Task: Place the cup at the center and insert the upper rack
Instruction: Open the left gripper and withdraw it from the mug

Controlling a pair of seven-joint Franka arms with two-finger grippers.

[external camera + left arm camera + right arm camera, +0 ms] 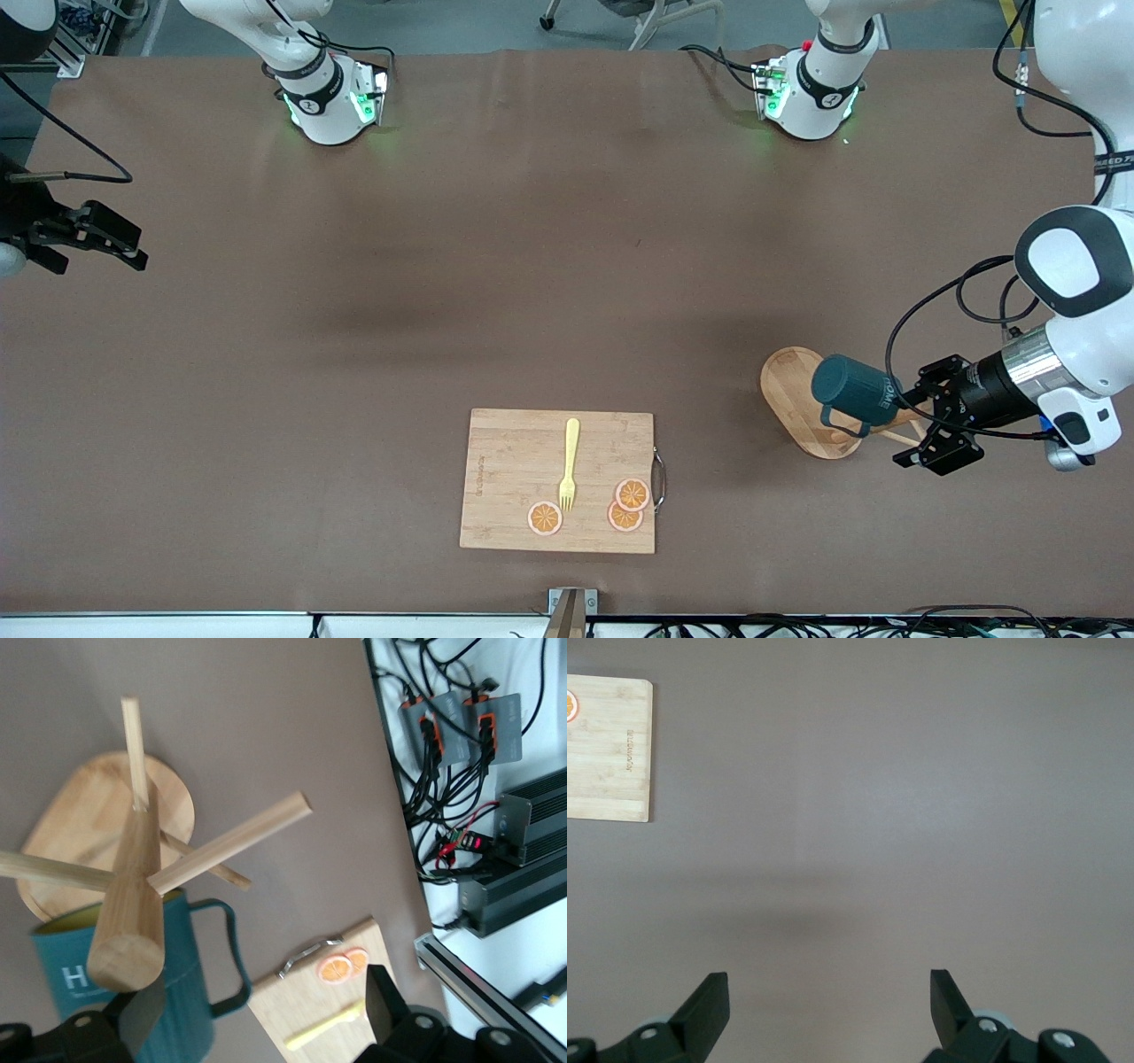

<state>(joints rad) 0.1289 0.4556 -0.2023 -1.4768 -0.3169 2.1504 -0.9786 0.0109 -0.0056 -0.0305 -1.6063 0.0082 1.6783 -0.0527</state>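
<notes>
The left gripper's fingers (383,1003) stand spread wide with nothing clamped between them. The left gripper (926,434) hovers high over the left arm's end of the counter (443,292), just beside the top of the upper rack (133,904). In the left wrist view the blunt end of the rack's central post rises close between the fingers, nearer to one of them, but the fingers do not press on it. Thin pegs stick out from the post in several directions, and its oval base (793,394) rests flat on the counter.

The cup (855,390) hangs on the rack, tilted on its side, with its handle hooked toward the post and its white lettering turned toward the gripper. It is right next to the fingers, and its yellow inside shows at the rim in the left wrist view.

Farther out from the left gripper, toward the middle of the counter and close to the front camera's edge, lies a wooden cutting board (558,483) with a metal handle. A yellow fork (569,465) and three orange slices (625,509) lie on it.

The right gripper's fingers (709,1005) are also parted wide and hold nothing. The right gripper (93,235) waits over bare counter at the right arm's end, well apart from the rack and the cup. A corner of the cutting board shows in the right wrist view.
</notes>
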